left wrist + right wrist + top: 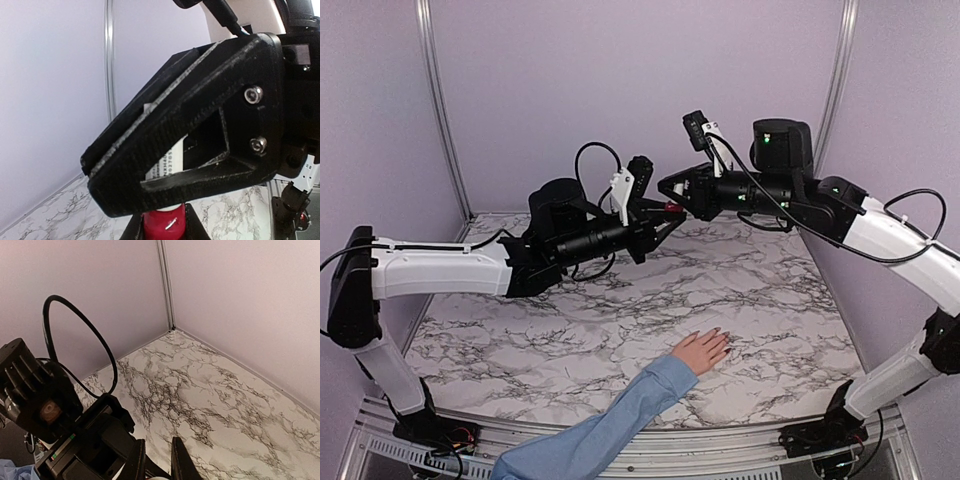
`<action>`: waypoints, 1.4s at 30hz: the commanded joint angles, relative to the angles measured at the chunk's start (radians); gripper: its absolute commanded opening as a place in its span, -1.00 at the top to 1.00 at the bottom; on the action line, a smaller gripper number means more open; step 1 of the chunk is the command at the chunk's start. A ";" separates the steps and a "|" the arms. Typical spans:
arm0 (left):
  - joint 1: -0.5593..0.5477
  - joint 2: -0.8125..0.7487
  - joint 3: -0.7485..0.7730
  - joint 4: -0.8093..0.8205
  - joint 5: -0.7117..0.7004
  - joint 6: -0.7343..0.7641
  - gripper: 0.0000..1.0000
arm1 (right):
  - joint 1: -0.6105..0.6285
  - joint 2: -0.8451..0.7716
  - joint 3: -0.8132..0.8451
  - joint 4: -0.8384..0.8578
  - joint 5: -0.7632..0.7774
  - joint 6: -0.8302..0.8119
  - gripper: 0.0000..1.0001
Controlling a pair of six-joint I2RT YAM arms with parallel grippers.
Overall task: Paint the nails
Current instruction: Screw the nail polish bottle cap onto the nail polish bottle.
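Over the back half of the marbled worktop [770,280] the two arms are met tip to tip, well above the surface. A small red nail-polish bottle [164,224] is seen clamped between the fingers of the left gripper [663,215], low in the left wrist view. Directly above it the right gripper [668,188] is pressed in, its fingers [137,460] drawn together. Whether the cap is pinched between them cannot be told, since the joint is covered by the black finger bodies. Most of the left wrist view is blocked by that right gripper, with only a printed white label glimpsed through its cut-out. The nails [723,338] are found far from all this. They sit at the fingertips of a human hand [700,351] laid flat near the front edge, well apart from both grippers and below them. They are too small for any colour to be made out. A light blue sleeve [620,425] is stretched in from the near edge, between the two arm bases. From the right wrist, a black cable loop [57,296] is seen arching over the left arm's wrist. Behind it a metal corner post [167,290] is set against lilac walls [620,80]. Nothing is seen lying on the marble between the hand and the raised grippers.
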 commanded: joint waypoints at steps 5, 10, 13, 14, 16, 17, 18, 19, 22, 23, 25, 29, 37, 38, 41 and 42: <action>-0.051 0.041 0.071 0.019 -0.443 0.177 1.00 | 0.049 0.028 0.043 -0.023 0.130 0.086 1.00; -0.085 0.084 0.119 0.021 -0.574 0.251 1.00 | 0.060 0.038 0.043 -0.020 0.183 0.112 1.00; -0.106 0.112 0.151 0.021 -0.633 0.294 1.00 | 0.064 0.040 0.039 -0.006 0.197 0.122 1.00; -0.113 0.123 0.159 0.021 -0.661 0.308 1.00 | 0.064 0.041 0.039 -0.003 0.197 0.125 1.00; -0.125 0.143 0.176 0.023 -0.706 0.332 1.00 | 0.066 0.041 0.037 0.004 0.197 0.129 1.00; -0.130 0.148 0.182 0.025 -0.722 0.338 1.00 | 0.066 0.041 0.037 0.006 0.220 0.129 1.00; -0.131 0.150 0.185 0.026 -0.726 0.337 1.00 | 0.065 0.041 0.037 0.010 0.228 0.129 1.00; -0.131 0.149 0.183 0.027 -0.714 0.329 1.00 | 0.066 0.040 0.036 0.013 0.230 0.128 1.00; -0.127 0.135 0.157 0.034 -0.644 0.292 1.00 | 0.065 0.033 0.030 0.022 0.227 0.125 1.00; -0.122 0.127 0.146 0.034 -0.610 0.275 1.00 | 0.063 0.029 0.026 0.026 0.226 0.124 1.00; -0.112 0.108 0.116 0.037 -0.555 0.233 1.00 | 0.059 0.020 0.018 0.037 0.214 0.119 1.00; -0.079 0.057 0.053 0.043 -0.418 0.164 1.00 | 0.042 0.006 0.010 0.047 0.183 0.109 0.92; 0.023 -0.037 -0.053 0.094 -0.062 0.030 1.00 | -0.001 -0.047 -0.019 0.091 0.003 0.039 0.14; 0.035 -0.043 -0.059 0.101 -0.028 0.012 1.00 | -0.005 -0.054 -0.021 0.094 -0.041 0.029 0.05; 0.067 -0.055 -0.066 0.115 0.132 -0.043 1.00 | -0.015 -0.069 -0.024 0.092 -0.156 -0.022 -0.12; 0.074 -0.056 -0.065 0.119 0.178 -0.056 1.00 | -0.015 -0.074 -0.024 0.086 -0.188 -0.037 -0.16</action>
